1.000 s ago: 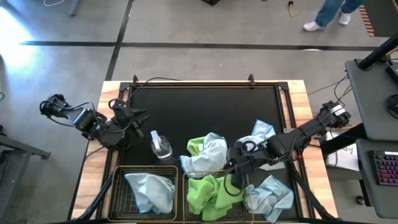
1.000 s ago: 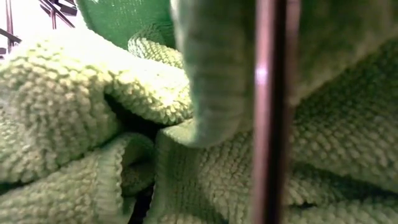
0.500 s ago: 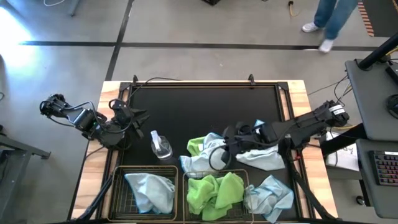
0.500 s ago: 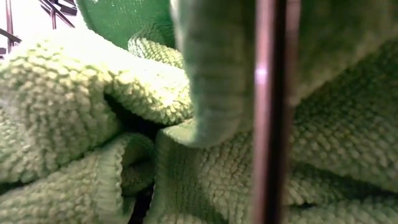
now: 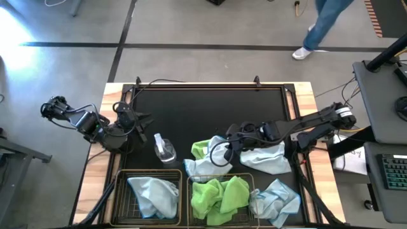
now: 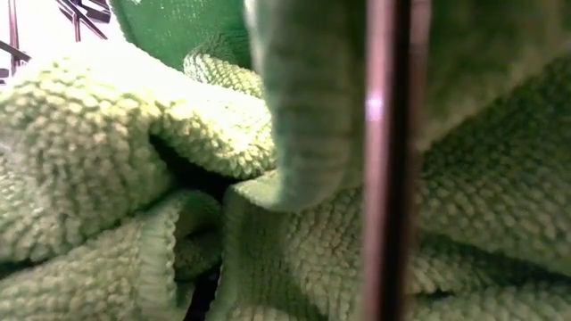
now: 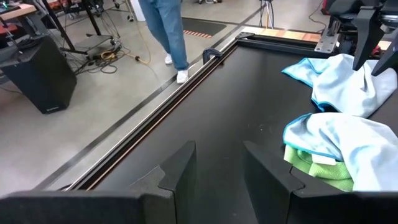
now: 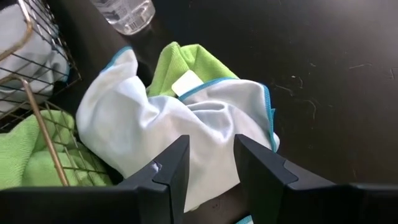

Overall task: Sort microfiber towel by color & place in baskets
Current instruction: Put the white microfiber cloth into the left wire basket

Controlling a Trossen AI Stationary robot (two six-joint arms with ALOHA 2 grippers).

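One pale blue microfiber towel under the pincer
Right gripper hovers just above it — fingers parted, empty — beside the green-filled gold wire basket.

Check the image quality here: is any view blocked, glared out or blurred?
Low view: useless, filled edge to edge by green towel pressed close, with a blurred basket wire crossing it. High view: sharp, bright glare on the floor at upper left. Both wrist views: clear.
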